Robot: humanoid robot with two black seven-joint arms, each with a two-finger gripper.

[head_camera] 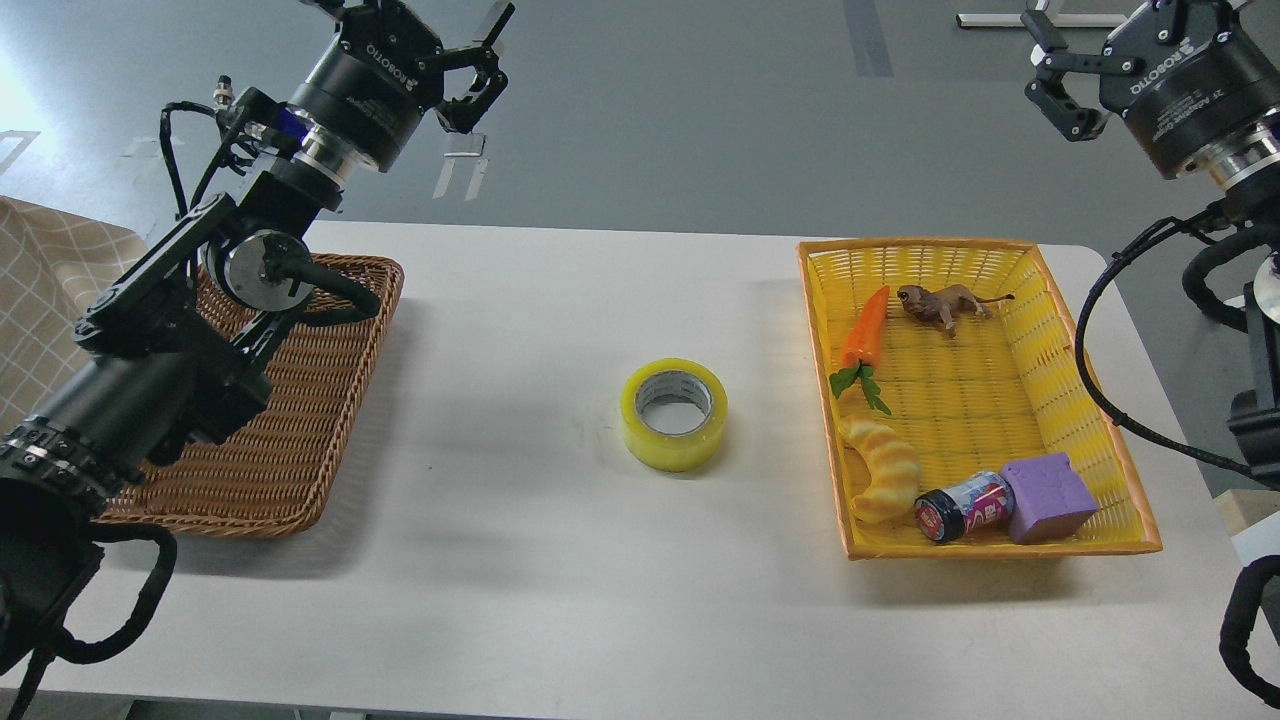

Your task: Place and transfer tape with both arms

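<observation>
The tape (674, 413), a wide yellow roll with a grey-white core, lies flat on the white table (560, 560) midway between the two baskets. My left gripper (440, 30) is raised high at the top left, behind the far table edge, fingers spread and empty. My right gripper (1065, 60) is raised high at the top right, beyond the yellow basket, fingers spread and empty. Both are far from the tape.
A brown wicker tray (300, 440) lies at the left under my left arm. A yellow basket (1110, 440) at the right holds a carrot (865, 330), a toy lion (940, 303), a croissant toy (880, 465), a can (965, 506) and a purple block (1047, 497).
</observation>
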